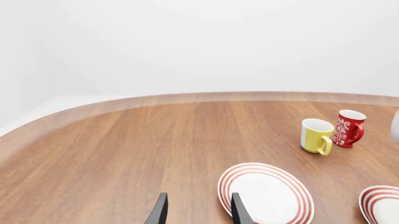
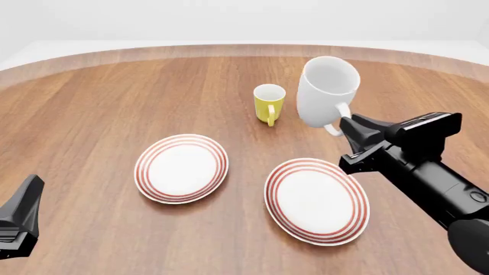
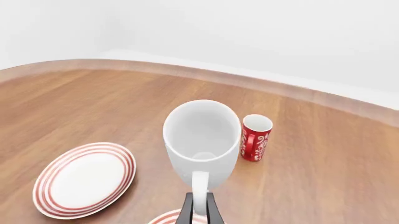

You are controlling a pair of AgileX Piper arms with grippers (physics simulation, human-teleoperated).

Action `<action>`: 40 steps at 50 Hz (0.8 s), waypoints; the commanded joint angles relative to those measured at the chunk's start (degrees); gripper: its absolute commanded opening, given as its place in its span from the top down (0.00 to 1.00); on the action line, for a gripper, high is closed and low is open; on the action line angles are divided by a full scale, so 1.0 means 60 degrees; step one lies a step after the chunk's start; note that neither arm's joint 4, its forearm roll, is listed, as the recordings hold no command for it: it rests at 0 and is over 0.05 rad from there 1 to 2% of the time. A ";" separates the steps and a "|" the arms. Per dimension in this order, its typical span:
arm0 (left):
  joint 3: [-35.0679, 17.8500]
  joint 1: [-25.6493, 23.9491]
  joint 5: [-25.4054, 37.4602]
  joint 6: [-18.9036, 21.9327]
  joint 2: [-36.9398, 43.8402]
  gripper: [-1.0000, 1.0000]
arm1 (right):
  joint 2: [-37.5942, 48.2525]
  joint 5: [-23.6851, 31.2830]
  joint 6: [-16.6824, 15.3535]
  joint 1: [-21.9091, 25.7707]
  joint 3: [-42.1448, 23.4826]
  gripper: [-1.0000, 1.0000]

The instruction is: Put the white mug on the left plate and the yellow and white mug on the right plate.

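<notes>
right gripper (image 2: 344, 125) fingers clamped on white mug (image 2: 327, 91) handle; glossy, likely slippery, top-heavy | left gripper (image 1: 198, 210) fingers apart, empty

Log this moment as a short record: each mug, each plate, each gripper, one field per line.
white mug: lifted off the table, tilted, handle pinched by the right gripper
yellow and white mug: upright on the table, beyond the plates, not held
red mug: upright on the table, hidden behind the white mug in the front view
left plate: holds nothing
right plate: holds nothing
right gripper: fingers shut on the white mug's handle
left gripper: fingers open, holding nothing, near the left plate's edge
</notes>
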 commanded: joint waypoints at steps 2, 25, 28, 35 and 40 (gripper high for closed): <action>0.0000 0.0000 0.0000 0.0000 0.0000 0.00 | 0.0207 0.0165 -0.0221 0.0777 -0.0536 1.00; 0.0000 0.0000 0.0000 0.0000 0.0000 0.00 | 0.1476 -0.0295 -0.0309 0.1783 -0.1657 1.00; 0.0000 0.0000 0.0000 0.0000 0.0000 0.00 | 0.1641 -0.0289 -0.0329 0.1905 -0.1824 1.00; 0.0000 0.0000 0.0000 0.0000 0.0000 0.00 | 0.2198 -0.0314 -0.0374 0.2221 -0.2213 1.00; 0.0000 0.0000 0.0000 0.0000 0.0000 0.00 | 0.2438 -0.0270 -0.0406 0.2435 -0.2441 1.00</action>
